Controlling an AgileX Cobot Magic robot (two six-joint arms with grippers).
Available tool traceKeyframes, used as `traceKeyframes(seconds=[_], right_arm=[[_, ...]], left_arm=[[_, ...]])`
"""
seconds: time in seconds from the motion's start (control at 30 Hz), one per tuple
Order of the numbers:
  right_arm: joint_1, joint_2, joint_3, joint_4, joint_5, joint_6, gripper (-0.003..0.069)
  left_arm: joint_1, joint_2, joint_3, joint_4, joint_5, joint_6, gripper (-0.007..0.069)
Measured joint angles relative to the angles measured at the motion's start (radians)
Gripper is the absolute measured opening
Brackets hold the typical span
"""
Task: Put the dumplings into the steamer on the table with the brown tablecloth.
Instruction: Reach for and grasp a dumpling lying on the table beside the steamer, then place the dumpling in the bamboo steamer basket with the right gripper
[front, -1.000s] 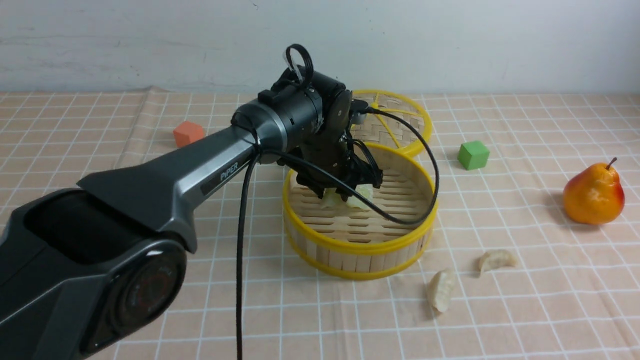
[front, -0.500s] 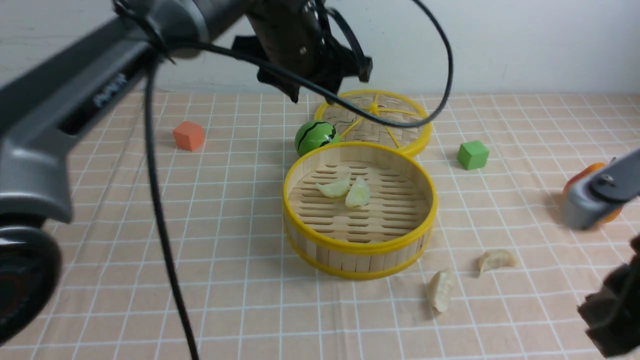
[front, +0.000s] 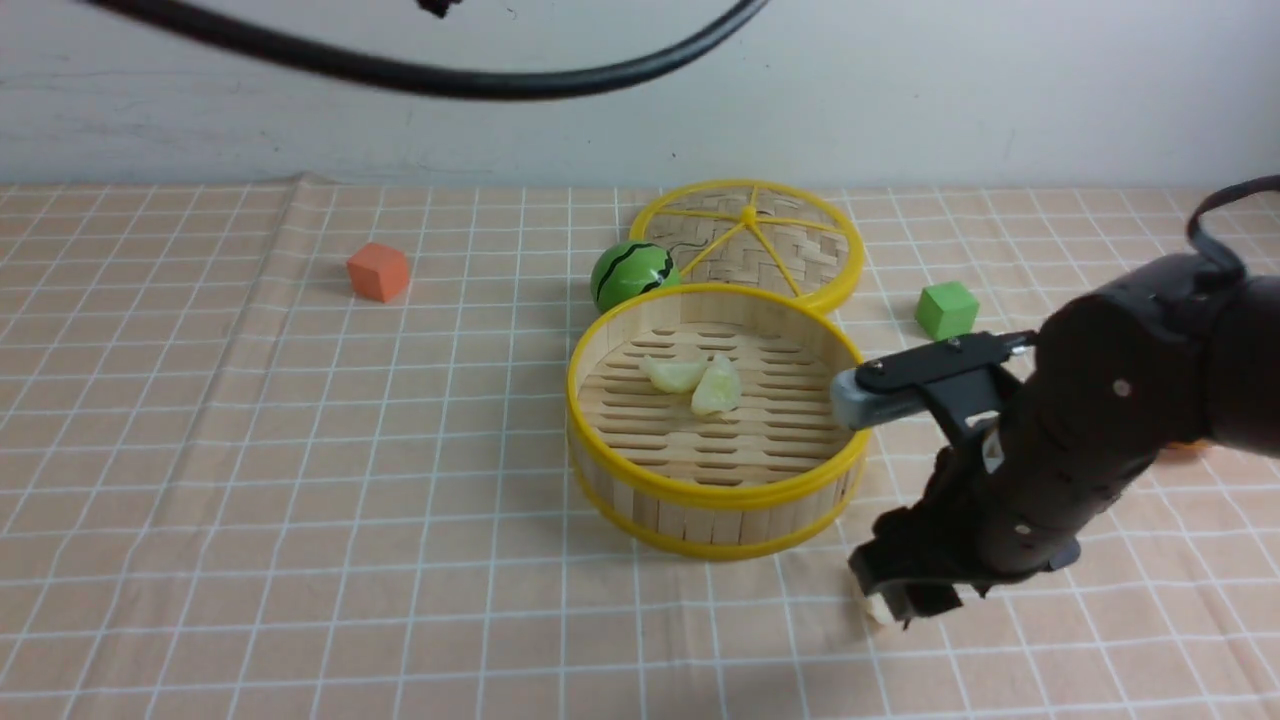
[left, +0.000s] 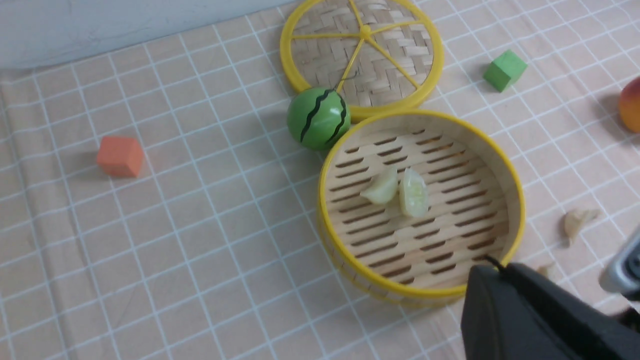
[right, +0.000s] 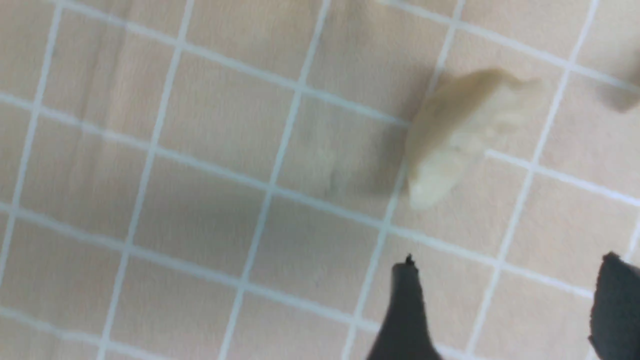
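The steamer (front: 600, 400) stands mid-table on the brown tablecloth (front: 300, 450), with two pale green dumplings (front: 672, 374) (front: 717, 390) lying side by side on its slat floor. My right gripper (front: 905, 600) hangs low over the cloth just right of the steamer's front. It is open and empty. In the right wrist view a beige dumpling (right: 460, 135) lies on the cloth a little ahead of the gripper (right: 510, 260), outside the jaws. The left wrist view shows another beige dumpling (left: 575, 222) beside the steamer (left: 515, 200). My left gripper (left: 492, 272) is shut and empty, high above the table.
The flat woven lid (front: 748, 240) lies behind the steamer, with a green watermelon ball (front: 630, 275) touching both. An orange cube (front: 378, 271) sits far left and a green cube (front: 946, 309) right of the lid. The pear (left: 631, 104) is mostly hidden behind my right arm.
My left arm rose out of the steamer, leaving both green dumplings inside, and its gripper shut. My right arm swung in from the right and down over the beige dumplings, jaws opening.
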Motion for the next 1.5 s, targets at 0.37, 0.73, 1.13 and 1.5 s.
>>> traceKeyframes(seconds=[0.37, 0.73, 1.13, 1.5], right_arm=[[0.0, 0.189, -0.008, -0.072, -0.199, 0.168, 0.056], [0.0, 0.2, -0.039, -0.09, -0.164, 0.179, 0.0309], [0.05, 0.185, -0.398, -0.009, 0.107, -0.103, 0.0293], [0.076, 0.465, -0.722, -0.001, 0.129, -0.11, 0.0293]], left_arm=[[0.0, -0.431, 0.497, -0.04, 0.0, 0.0, -0.0014], [0.0, -0.75, 0.734, -0.067, 0.0, -0.017, -0.0014], [0.0, -0.873, 0.754, -0.084, 0.0, -0.023, -0.0014], [0.0, -0.873, 0.754, -0.082, 0.001, -0.023, -0.0014]])
